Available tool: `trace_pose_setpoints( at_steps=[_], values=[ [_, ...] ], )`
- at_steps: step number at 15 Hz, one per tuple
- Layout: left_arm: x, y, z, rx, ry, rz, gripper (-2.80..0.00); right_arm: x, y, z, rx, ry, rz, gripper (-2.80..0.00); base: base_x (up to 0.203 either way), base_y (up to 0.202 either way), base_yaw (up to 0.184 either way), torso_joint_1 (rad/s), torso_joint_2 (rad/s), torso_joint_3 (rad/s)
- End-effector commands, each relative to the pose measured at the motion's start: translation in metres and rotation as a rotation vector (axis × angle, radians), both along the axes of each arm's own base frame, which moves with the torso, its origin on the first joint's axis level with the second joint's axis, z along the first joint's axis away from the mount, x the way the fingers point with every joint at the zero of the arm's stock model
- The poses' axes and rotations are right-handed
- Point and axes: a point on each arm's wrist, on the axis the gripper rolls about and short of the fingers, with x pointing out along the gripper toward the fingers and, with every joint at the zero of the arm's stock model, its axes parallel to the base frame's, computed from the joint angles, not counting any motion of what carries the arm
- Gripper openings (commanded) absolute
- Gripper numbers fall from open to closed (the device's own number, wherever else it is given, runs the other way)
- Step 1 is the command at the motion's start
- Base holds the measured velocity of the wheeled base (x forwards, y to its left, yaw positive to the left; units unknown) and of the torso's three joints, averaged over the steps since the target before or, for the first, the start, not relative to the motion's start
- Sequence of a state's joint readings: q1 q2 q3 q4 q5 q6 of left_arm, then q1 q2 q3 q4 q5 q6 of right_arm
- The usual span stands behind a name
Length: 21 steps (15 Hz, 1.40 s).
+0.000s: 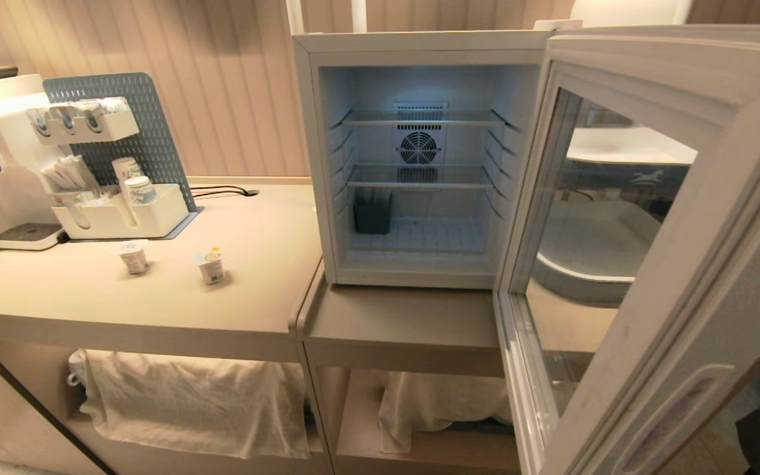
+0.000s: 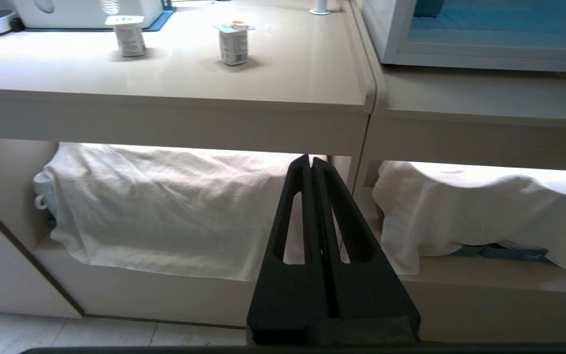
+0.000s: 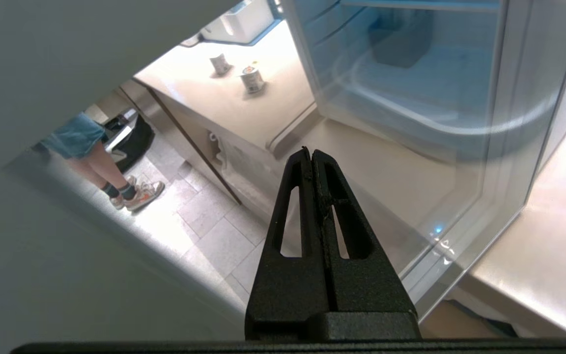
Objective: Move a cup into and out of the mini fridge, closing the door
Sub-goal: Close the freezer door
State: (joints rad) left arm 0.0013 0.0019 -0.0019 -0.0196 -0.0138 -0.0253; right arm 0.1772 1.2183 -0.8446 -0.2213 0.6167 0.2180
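The white boxy mini fridge [image 1: 419, 53] stands on the lower beige desk [image 1: 400, 323] with its pale framed glass door [image 1: 650, 264] swung wide toward the camera, cut off at the head view's right edge. Inside, two wire shelves and a rear fan show; a dark grey rectangular container [image 1: 372, 210] sits on the fridge floor, its contents unclear. Two small white foil-lidded cups [image 1: 134, 256] [image 1: 210, 265] stand apart on the taller desk [image 1: 156, 297] to the left, labels unreadable. Neither arm appears in the head view. The left pincer [image 2: 311, 162] hangs pressed closed and empty before the cloth-draped lower shelf [image 2: 155, 211]. The right pincer [image 3: 311, 155], also closed and empty, sits behind the door glass. A person's legs [image 3: 111, 177] stand on the tiled floor, upper body hidden.
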Motion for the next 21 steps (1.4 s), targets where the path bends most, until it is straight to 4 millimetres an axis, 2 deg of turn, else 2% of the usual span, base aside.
trace_pose_setpoints(
  at_steps=[1,6,11,13,16,21],
  values=[
    [0.000,0.000,0.000,-0.001,0.000,0.000,-2.80,0.047,0.025,-0.011,-0.040,0.072,0.009,-2.80,0.000,0.000,0.000,0.000,0.00,0.000],
    [0.000,0.000,0.000,-0.001,0.000,0.000,-2.80,0.097,0.090,-0.026,-0.143,0.085,-0.030,-2.80,0.000,0.000,0.000,0.000,0.00,0.000],
    [0.000,0.000,0.000,-0.001,0.000,0.000,-2.80,0.158,0.133,-0.009,-0.165,0.013,-0.207,-2.80,0.000,0.000,0.000,0.000,0.00,0.000],
    [0.000,0.000,0.000,-0.001,0.000,0.000,-2.80,0.180,0.148,-0.011,-0.190,0.027,-0.279,-2.80,0.000,0.000,0.000,0.000,0.00,0.000],
    [0.000,0.000,0.000,-0.001,0.000,0.000,-2.80,0.189,0.171,-0.026,-0.222,0.058,-0.313,-2.80,0.000,0.000,0.000,0.000,0.00,0.000],
    [0.000,0.000,0.000,-0.001,0.000,0.000,-2.80,0.189,0.172,-0.032,-0.222,0.080,-0.332,-2.80,0.000,0.000,0.000,0.000,0.00,0.000]
  ],
)
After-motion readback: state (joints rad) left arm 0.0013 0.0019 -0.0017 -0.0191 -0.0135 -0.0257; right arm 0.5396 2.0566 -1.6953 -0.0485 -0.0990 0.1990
